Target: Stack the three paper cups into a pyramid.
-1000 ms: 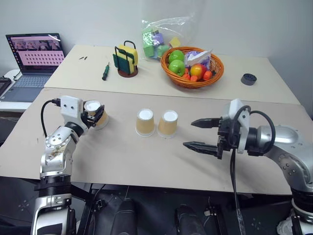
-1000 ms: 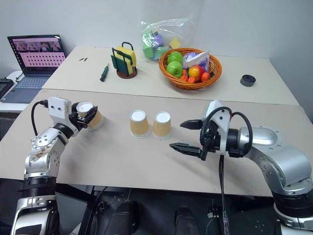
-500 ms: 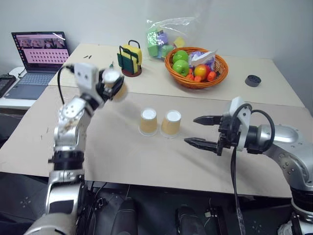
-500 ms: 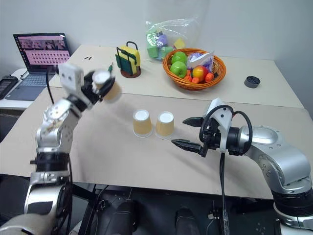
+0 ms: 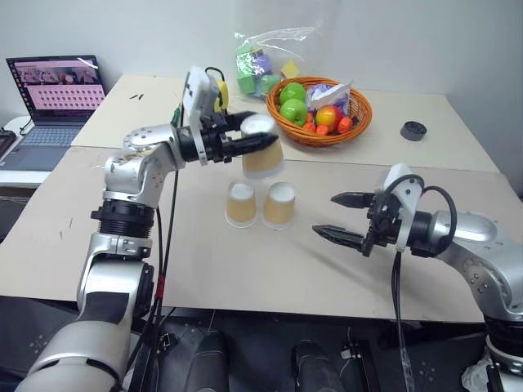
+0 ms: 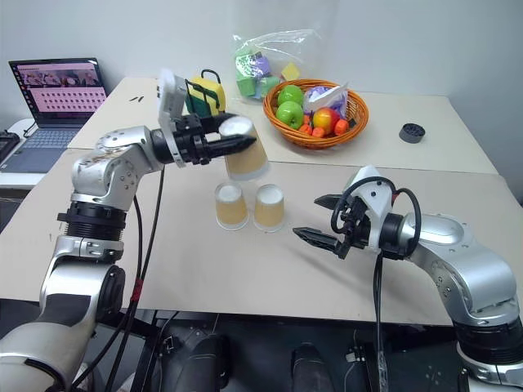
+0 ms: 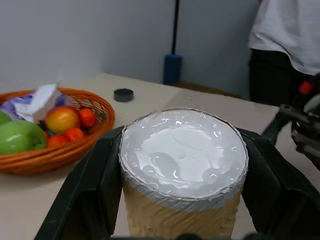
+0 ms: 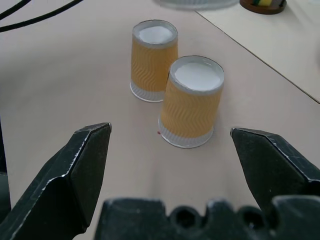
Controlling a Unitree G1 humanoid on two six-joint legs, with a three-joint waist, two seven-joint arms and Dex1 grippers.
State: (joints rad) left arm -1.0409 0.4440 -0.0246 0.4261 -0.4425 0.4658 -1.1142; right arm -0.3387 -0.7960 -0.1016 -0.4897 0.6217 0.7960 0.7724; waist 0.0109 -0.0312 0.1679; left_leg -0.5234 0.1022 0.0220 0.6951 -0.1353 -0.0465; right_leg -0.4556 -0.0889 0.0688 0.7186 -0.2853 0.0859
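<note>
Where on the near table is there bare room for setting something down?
Bare: the table in front of the two standing cups, and left of them under the left gripper holding the third cup. Crowded: the far table around the fruit basket.

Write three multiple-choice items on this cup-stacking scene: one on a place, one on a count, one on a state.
1. Where is the held cup?
A. In the basket
B. In the air above the two standing cups
C. Beside the laptop

2. How many cups stand on the table?
A. One
B. Two
C. Three

3. How is the right tool?
A. Open, empty
B. Shut on a cup
C. Shut on an apple

Answers: 1 B, the left tool holds it over the pair; 2 B, the cup on the left and the cup on the right stand base up; 3 A, its fingers are spread with nothing between.
</note>
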